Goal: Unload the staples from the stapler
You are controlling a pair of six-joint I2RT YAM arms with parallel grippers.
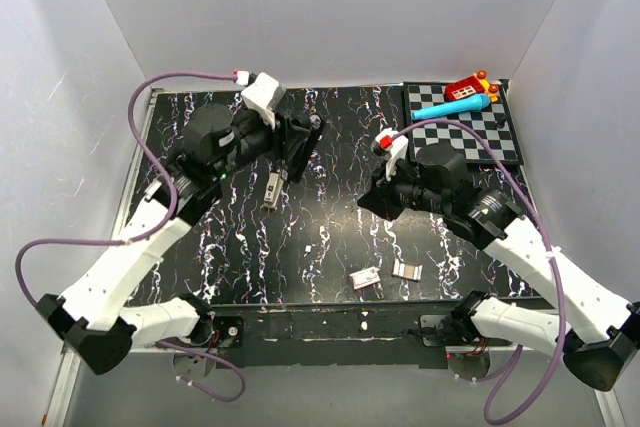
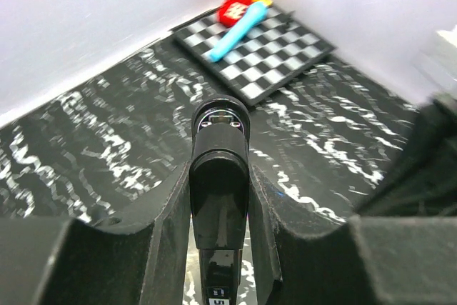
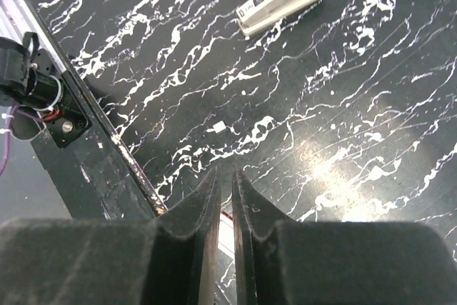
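The grey-silver stapler [image 1: 272, 189] lies flat on the marbled black table, just below my left gripper; it also shows at the top of the right wrist view [image 3: 282, 3]. My left gripper [image 1: 305, 137] is raised at the back of the table. In the left wrist view it [image 2: 219, 198] is shut on a slim, glossy all-black elongated object [image 2: 219, 155]. My right gripper [image 1: 367, 203] hovers right of the stapler, pointing left. Its jaws [image 3: 225, 176] are closed to a thin slit with nothing between them.
A small white-and-red box [image 1: 365, 277] and a strip of staples [image 1: 407, 269] lie near the front edge. A chessboard [image 1: 462, 125] at the back right carries a blue tube [image 1: 452, 107] and a red toy [image 1: 468, 87]. White walls surround the table.
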